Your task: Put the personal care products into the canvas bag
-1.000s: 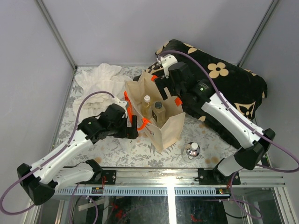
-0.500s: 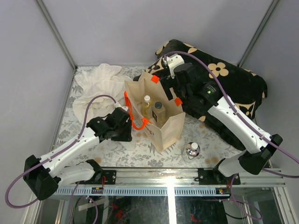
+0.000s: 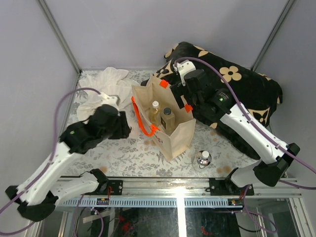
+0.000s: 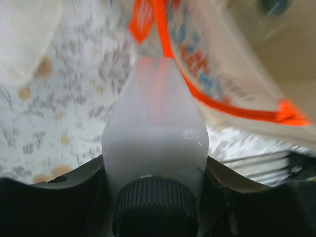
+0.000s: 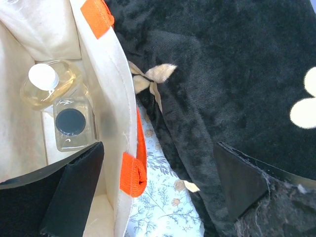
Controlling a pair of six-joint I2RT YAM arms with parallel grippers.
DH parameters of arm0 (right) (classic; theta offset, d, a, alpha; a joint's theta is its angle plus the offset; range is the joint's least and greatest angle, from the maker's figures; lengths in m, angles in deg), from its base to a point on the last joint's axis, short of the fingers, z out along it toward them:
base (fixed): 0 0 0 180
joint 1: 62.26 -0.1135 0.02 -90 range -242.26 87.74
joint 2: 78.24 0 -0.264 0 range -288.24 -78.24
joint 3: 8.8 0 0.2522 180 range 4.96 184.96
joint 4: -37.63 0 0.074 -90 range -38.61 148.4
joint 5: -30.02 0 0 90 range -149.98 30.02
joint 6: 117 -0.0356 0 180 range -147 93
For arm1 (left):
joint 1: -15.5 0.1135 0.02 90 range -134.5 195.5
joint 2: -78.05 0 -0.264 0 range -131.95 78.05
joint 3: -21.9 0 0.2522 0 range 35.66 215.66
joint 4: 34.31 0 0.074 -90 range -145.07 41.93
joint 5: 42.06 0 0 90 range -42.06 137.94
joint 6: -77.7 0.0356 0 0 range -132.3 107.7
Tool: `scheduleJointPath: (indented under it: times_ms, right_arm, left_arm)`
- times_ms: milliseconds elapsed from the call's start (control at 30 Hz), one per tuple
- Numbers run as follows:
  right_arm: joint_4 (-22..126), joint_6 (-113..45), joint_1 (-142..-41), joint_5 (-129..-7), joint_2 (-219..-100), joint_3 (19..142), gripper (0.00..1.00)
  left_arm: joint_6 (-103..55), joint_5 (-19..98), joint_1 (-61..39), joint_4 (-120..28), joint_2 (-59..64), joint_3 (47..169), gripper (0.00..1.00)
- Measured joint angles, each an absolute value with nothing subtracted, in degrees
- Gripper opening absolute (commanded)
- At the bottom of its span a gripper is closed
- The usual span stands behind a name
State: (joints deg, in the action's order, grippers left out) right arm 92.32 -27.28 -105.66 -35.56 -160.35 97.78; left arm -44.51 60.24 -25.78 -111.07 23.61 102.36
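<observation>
Left wrist cam: clear tall bottle (image 4: 154, 133) is sitting clamped in the left gripper (image 3: 120, 129), black cap toward the wrist, long axis running out along the fingers at the canvas bag (image 3: 170, 129). Bag is lying just ahead and right of that claw, with its orange handle (image 4: 247, 115) crossing just past the bottle's base. Amber bottle (image 5: 61, 81) and dark-cap bottle (image 5: 70, 123) are standing side by side inside the bag. Squat round bottle (image 3: 204, 158) is waiting on the table (image 3: 123, 158) near the bag's near-right corner, closer to the right arm. Right gripper (image 5: 158, 148) is hanging wide and gripping nothing, one finger inside the bag's rim, the other over the black cushion (image 5: 237, 74). Next, I reckon: lifting the bottle over the rim and tipping it upright.
</observation>
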Motion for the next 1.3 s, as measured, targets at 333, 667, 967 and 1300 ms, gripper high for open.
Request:
scheduleJointPath:
  times_ms: [333, 667, 967, 1300]
  right_arm:
    - [92.3, -27.6, -105.7, -35.6, -160.3, 96.2, 1.00]
    - [92.9, -28.6, -105.7, -35.5, -160.0, 95.8, 0.99]
    - [93.5, -29.2, -105.7, -33.3, -157.4, 95.0, 1.00]
    - [94.8, -29.3, -105.7, -31.6, -156.7, 93.6, 0.99]
  left_arm:
    - [-38.2, 68.6, -25.8, -108.2, 32.5, 115.0, 0.00]
    - [-29.8, 59.1, -25.8, -90.7, 20.6, 112.7, 0.00]
    - [-25.7, 53.7, -25.8, -81.6, 13.6, 112.8, 0.00]
    - [-23.4, 52.8, -25.8, -79.3, 13.1, 116.3, 0.00]
